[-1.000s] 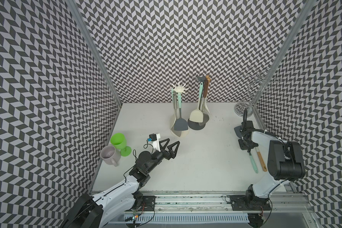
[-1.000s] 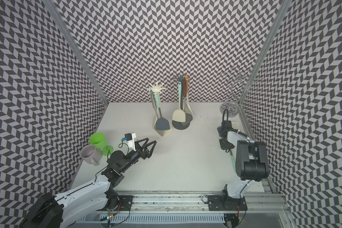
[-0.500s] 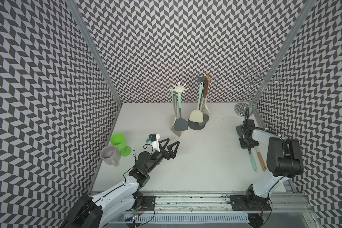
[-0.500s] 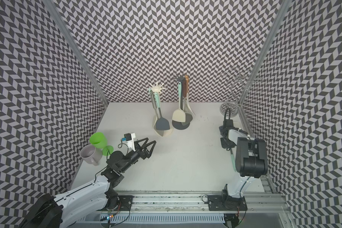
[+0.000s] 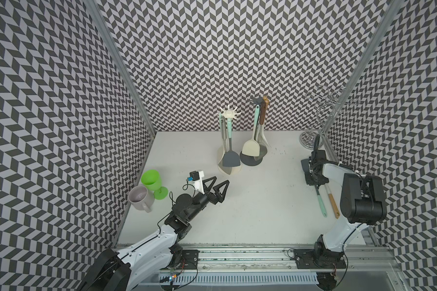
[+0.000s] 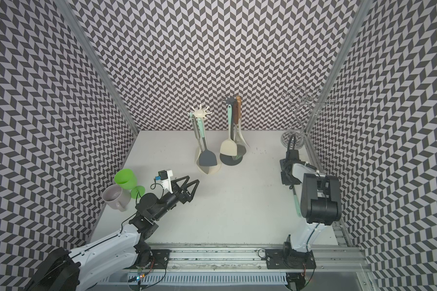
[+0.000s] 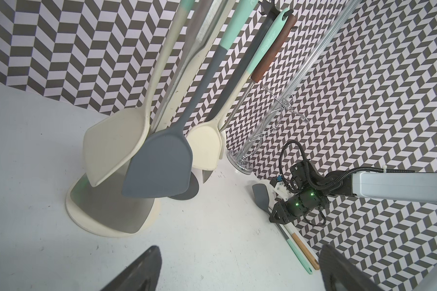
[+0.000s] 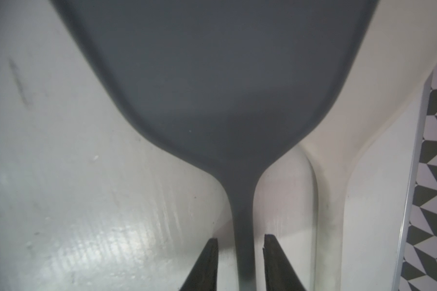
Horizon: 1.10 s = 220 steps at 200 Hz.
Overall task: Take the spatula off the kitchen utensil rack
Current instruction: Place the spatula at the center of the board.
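A white bench [image 5: 263, 214], scuffed and speckled with small dark marks, is filling the floor of a booth. Its three walls [image 5: 212, 50] are wearing a black-and-white chevron print. Metal posts [image 5: 123, 73] are running up the back corners, and an aluminium rail [image 5: 237, 254] is carrying both arm bases along the front edge. Near the back wall a cream utensil rack [image 5: 228, 114] and a dark utensil rack [image 5: 250, 160] are standing side by side, each with utensils hanging. A chrome wire stand [image 5: 309, 139] is standing in the back right corner. A green goblet [image 5: 150, 177] and a pale mug [image 5: 139, 199] are sitting together by the left wall.

The spatula [image 5: 304, 165], grey-bladed with a mint handle, is lying flat on the bench by the right wall, off the racks, just beside a wooden-handled spatula [image 5: 333, 204]. The right claw [image 8: 240, 241] is pointing down over its neck, fingers slightly apart with a sliver of bench showing on each side, so it is gripping nothing. The left claw [image 5: 220, 180] is hovering spread wide over the bench's left half, holding nothing.

In both top views the right arm [image 5: 361, 199] is hiding the spatula's neck. The right wrist view is showing the blade blurred and cut off by the frame. The hanging utensils are overlapping, so their number is hard to make out.
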Available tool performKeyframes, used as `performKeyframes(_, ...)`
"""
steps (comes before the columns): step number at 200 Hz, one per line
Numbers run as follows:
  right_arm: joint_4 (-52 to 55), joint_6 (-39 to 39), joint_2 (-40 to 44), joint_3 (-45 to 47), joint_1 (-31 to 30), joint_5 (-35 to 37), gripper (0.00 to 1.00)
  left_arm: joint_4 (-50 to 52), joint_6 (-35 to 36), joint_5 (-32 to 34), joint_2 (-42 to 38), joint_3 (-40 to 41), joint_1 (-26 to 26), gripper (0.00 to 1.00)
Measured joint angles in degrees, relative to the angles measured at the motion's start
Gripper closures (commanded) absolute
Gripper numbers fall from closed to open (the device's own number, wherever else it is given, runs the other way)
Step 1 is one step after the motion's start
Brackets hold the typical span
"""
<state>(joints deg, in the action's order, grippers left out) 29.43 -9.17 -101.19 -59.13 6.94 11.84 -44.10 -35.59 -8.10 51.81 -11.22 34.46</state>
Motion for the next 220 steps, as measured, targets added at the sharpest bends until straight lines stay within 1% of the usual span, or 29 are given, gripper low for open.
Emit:
performKeyframes(32, 0.3, 1.5, 0.5, -0.2, 0.0, -2.1, 0.50, 0.0, 0.2, -0.2, 0.0, 0.0, 0.0, 0.01)
performKeyframes(52, 1.0, 2.9, 2.4, 0.0, -0.1, -3.8, 0.44, 0.0, 0.4, -0.2, -0.3, 0.0, 0.0, 0.01)
performKeyframes(89, 0.7, 5.8, 13.0, 0.7, -0.9, -6.1, 0.32, 0.2, 1.5, -0.1, -2.1, 0.0, 0.0, 0.01)
performKeyframes(98, 0.3, 6.6, 15.8, 1.1, -1.2, -6.4, 0.29, 0.5, 1.7, -0.1, -2.7, 0.0, 0.0, 0.01)
performKeyframes(106, 0.0, 7.3, 18.3, 1.6, -1.6, -6.7, 0.21, 0.7, 1.9, 0.0, -3.3, 0.0, 0.0, 0.01)
performKeyframes(122, -0.7, 8.8, 22.9, 3.0, -2.6, -7.5, 0.17, 1.3, 2.5, 0.3, -4.6, 0.0, 0.0, 0.01)
performKeyframes(134, -1.3, 9.8, 26.0, 4.4, -3.4, -8.0, 0.14, 1.7, 2.9, 0.5, -5.3, 0.0, 0.0, 0.01)
performKeyframes(165, -2.1, 11.9, 34.5, 8.1, -6.7, -9.0, 0.14, 3.0, 3.6, 1.1, -7.1, 0.0, 0.0, 0.01)
performKeyframes(212, -2.9, 12.9, 45.9, 8.8, -11.0, -9.4, 0.14, 4.3, 4.3, 1.9, -10.0, 0.0, 0.0, 0.01)
performKeyframes(213, -3.0, 12.9, 46.2, 8.8, -11.1, -9.4, 0.07, 4.3, 4.3, 1.9, -10.1, 0.0, 0.0, 0.01)
performKeyframes(214, -3.0, 12.9, 46.4, 8.8, -11.1, -9.4, 0.04, 4.3, 4.3, 1.9, -10.2, 0.0, 0.0, 0.01)
performKeyframes(216, -3.1, 12.9, 46.9, 8.9, -11.3, -9.4, 0.01, 4.4, 4.3, 1.9, -10.3, 0.0, 0.0, 0.01)
performKeyframes(220, -3.4, 13.1, 47.6, 9.1, -11.5, -9.4, 0.00, 4.5, 4.3, 2.0, -10.5, 0.0, 0.0, 0.01)
